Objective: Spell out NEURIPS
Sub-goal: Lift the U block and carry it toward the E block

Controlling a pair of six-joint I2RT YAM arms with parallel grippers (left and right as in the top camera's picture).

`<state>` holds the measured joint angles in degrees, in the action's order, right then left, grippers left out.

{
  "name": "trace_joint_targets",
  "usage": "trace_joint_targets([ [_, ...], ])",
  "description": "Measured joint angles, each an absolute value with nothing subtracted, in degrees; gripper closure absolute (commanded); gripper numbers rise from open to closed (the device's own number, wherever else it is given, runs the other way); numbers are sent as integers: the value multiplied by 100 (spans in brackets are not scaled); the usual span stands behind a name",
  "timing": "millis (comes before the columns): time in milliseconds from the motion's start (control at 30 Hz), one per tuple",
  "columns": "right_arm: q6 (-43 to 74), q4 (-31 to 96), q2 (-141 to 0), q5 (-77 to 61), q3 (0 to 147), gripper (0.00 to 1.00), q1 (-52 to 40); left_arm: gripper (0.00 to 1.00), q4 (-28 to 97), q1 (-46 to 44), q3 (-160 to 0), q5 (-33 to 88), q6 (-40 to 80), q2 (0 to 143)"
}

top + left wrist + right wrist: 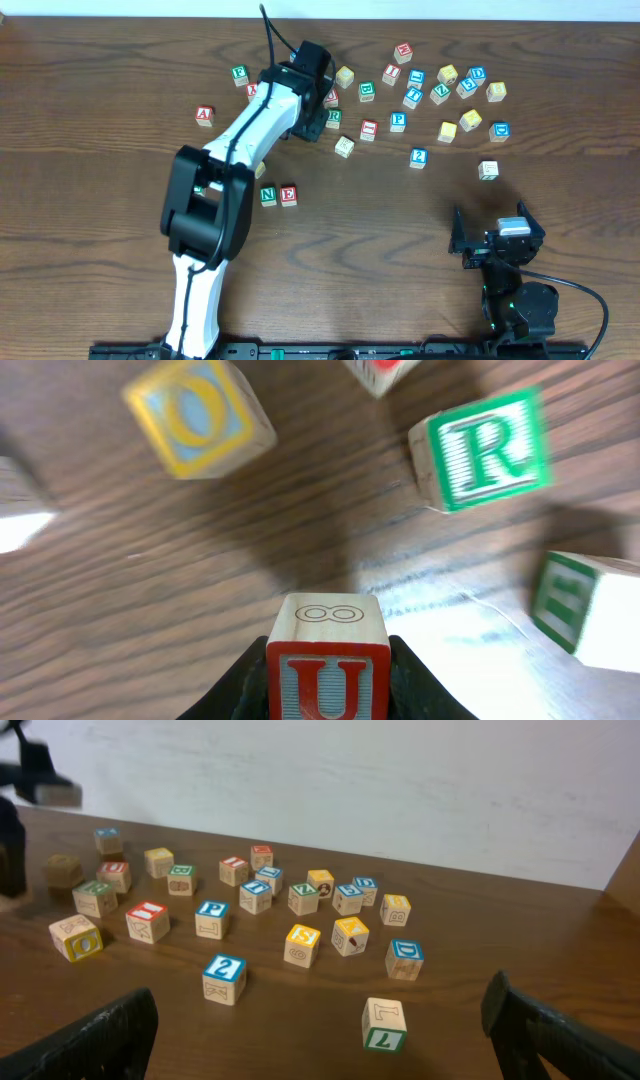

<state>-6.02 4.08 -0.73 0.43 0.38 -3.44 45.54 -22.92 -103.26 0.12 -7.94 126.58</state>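
Overhead: left arm [240, 140] covers its own tip and load, plus most of 1 red cube [252, 90] and 1 pale cube [260, 170]. Far cluster letters are mostly too small to read. Left wrist: U cube [327, 660] cut by bottom edge, left fingers [240, 695] mostly out of frame. Red-faced cube [378, 370] clipped at top, green cube [585, 610] clipped right and blurred. Right wrist: right fingers [95, 1040] clipped at both bottom corners.

The left arm [245, 130] stretches toward the desk's far edge, its hand [308, 115] pinched tight on the U cube [327, 675]. The right arm [520, 300] sits folded near the front-right corner, its hand [495, 242] spread wide.
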Motion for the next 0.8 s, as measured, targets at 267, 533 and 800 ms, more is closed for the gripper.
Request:
trace_joint_targets([
  [267,-602,408,-73,43,38,1,-344,76,4849,-2292,-10377,14,-342,11507],
  [533,-602,405,-73,43,38,1,-344,88,5710,-2320,-10490,12,585,10735],
  [800,-602,405,-73,43,38,1,-344,92,5892,-2749,-10278,-185,1055,10744],
])
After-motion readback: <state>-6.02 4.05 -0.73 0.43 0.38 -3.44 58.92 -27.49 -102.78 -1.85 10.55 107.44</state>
